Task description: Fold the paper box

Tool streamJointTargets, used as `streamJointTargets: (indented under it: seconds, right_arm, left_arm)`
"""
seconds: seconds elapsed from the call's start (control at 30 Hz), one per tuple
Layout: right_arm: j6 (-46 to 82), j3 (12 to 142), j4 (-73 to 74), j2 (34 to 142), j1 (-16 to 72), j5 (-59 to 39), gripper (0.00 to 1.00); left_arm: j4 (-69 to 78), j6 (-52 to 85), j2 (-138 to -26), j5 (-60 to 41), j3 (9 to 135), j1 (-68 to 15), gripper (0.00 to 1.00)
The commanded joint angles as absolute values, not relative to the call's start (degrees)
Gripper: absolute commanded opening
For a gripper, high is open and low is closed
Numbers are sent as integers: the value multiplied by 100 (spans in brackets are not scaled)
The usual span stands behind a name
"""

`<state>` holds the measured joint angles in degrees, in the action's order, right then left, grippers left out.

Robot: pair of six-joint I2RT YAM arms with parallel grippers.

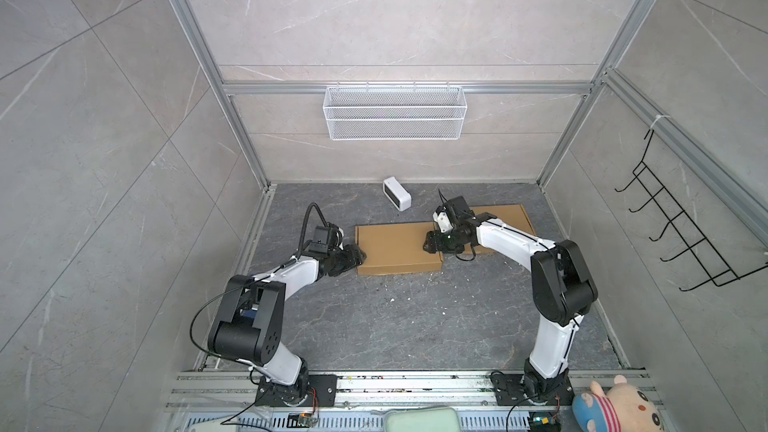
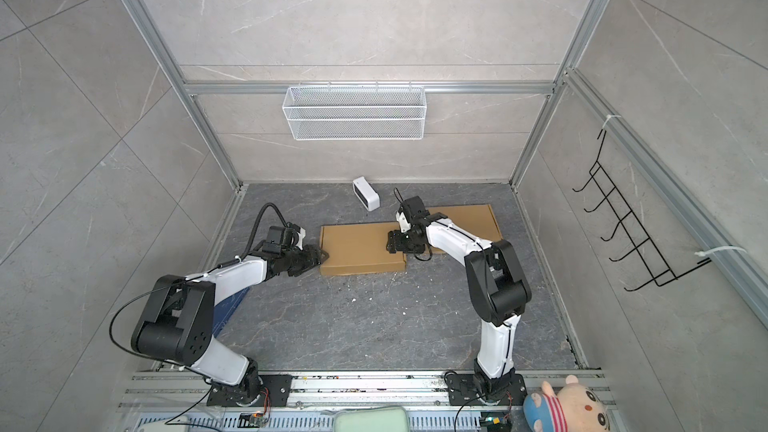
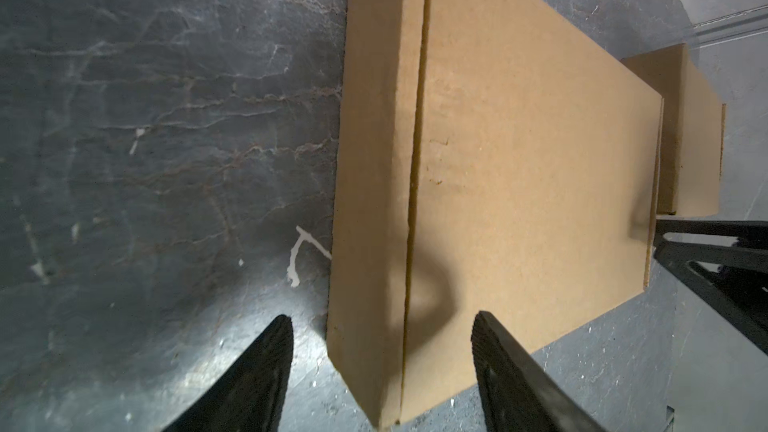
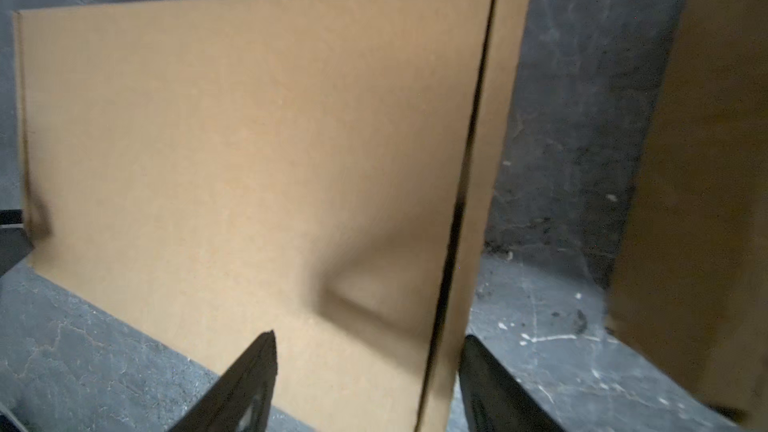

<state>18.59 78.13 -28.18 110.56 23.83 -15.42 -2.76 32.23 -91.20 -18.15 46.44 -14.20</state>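
Note:
The paper box (image 1: 399,249) (image 2: 361,251) is a flat brown cardboard carton with its top panel down, lying on the dark stone floor. My left gripper (image 1: 359,257) (image 2: 323,257) is at its front left corner. In the left wrist view that corner (image 3: 386,367) lies between the open fingers (image 3: 270,367), with a gap on the outer side. My right gripper (image 1: 428,243) (image 2: 388,243) hangs over the box's right end. In the right wrist view its open fingertips (image 4: 257,367) straddle the box's right edge. Neither gripper holds anything.
A second brown cardboard piece (image 1: 507,218) (image 3: 690,130) lies behind the right arm. A small white device (image 1: 397,194) sits near the back wall. A wire basket (image 1: 395,112) hangs on that wall and a black hook rack (image 1: 681,218) on the right wall. A plush toy (image 1: 615,405) lies by the front rail.

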Motion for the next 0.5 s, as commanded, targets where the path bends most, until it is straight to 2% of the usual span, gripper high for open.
streamJointTargets:
  seconds: [0.0, 0.47]
  right_arm:
    - [2127, 8016, -2649, 11257, 2353, -1947, 69]
    - [2625, 8799, -2434, 12042, 2355, -2497, 65]
  left_arm:
    - [27, 3336, -9223, -1941, 4908, -1481, 69]
    - [-110, 3116, -9919, -2081, 5757, -1408, 67]
